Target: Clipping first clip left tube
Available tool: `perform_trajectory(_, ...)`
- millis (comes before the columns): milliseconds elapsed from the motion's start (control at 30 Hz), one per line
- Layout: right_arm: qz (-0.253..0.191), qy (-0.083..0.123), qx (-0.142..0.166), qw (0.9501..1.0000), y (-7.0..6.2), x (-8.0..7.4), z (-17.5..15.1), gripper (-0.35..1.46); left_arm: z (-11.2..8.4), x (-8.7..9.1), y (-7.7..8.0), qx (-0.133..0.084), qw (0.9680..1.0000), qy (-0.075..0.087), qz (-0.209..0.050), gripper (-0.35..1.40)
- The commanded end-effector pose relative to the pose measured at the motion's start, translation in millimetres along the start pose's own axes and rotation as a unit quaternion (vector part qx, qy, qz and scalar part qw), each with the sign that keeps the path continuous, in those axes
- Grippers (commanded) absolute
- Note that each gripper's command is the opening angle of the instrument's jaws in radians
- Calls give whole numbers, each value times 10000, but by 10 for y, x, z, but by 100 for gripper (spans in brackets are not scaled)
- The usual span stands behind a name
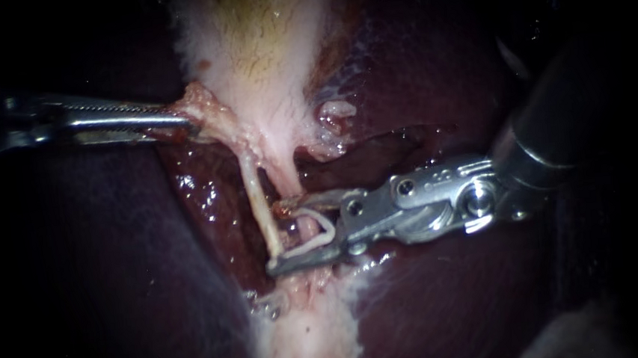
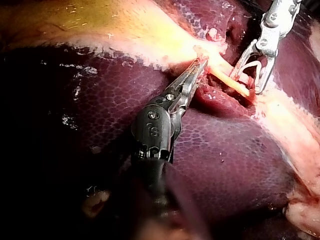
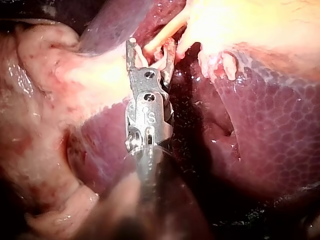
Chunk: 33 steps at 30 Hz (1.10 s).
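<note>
Dark purple-red liver (image 1: 116, 275) fills the whole background, wet and shining, and the pale, yellow-tinted gallbladder (image 1: 264, 40) lies over its upper part in the endoscope view. From the left comes the left instrument (image 1: 189, 122). Its slim toothed end effector is closed on a pinkish flap of tissue (image 1: 205, 108) at the edge of the gallbladder and holds it out to the side.

The thin cream-coloured tube (image 1: 259, 202) runs down from that flap and is stretched free over the liver. I take it for the left tube, though the pale strand just beside it makes this not fully sure.

The right instrument (image 1: 278, 234) has its end effector spread wide, one jaw on each side of the tube near its lower end. Between the jaws it carries a white U-shaped clip (image 1: 330, 229), which is open, with its bend to the right of the tube.

I judge the approach as nearly finished. No clip sits on the tube yet. What is left is to seat the tube deep in the clip, squeeze it closed and back away.
</note>
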Motion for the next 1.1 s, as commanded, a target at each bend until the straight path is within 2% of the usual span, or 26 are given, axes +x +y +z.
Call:
perform_trajectory(33,-5,-29,-13,10000,1,-2,2,50,0,0,0,3,10000,0,1,-35)
perform_trajectory(333,7,-265,-71,9996,9,-22,14,50,0,1,3,-5,10000,0,-1,-35)
perform_trajectory(533,2,-289,-22,9996,17,-28,15,50,-1,2,5,-15,10000,0,-3,-35)
perform_trajectory(733,-69,-8,504,9987,16,-24,20,50,0,2,5,-13,10000,0,-3,-35)
perform_trajectory(833,-209,235,775,9965,13,-20,26,49,0,2,5,-13,10000,0,-3,-35)
perform_trajectory(1100,-292,641,1080,9917,6,-8,40,49,0,2,5,-13,10000,0,-3,-35)
